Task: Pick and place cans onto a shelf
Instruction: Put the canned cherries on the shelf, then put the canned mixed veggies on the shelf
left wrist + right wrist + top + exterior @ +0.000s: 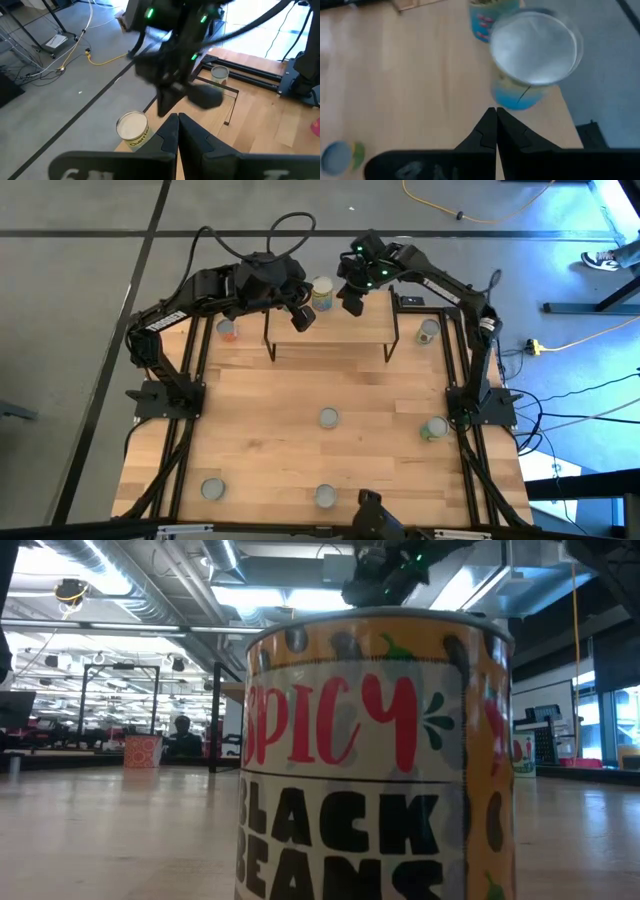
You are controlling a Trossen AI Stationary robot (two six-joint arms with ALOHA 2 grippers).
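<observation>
A can (322,293) with a silvery top and a yellow label stands on its base at the far edge of the shelf (330,328), a light plank on thin black legs. The left wrist view also shows this can (132,127). In the right wrist view it is a can (535,55) whose side looks blue. My right gripper (352,302) hangs shut just right of it, and its fingertips (496,116) stop short of the can. My left gripper (300,318) hovers shut over the shelf's left part, on the near left of the can. Both are empty.
Other cans stand on the table: a red-orange can (227,330) left of the shelf, one (428,330) right of it, one at mid-table (328,417), a green one (435,428) at the right edge, and two along the near edge, with the bean can (380,750) close to the low camera.
</observation>
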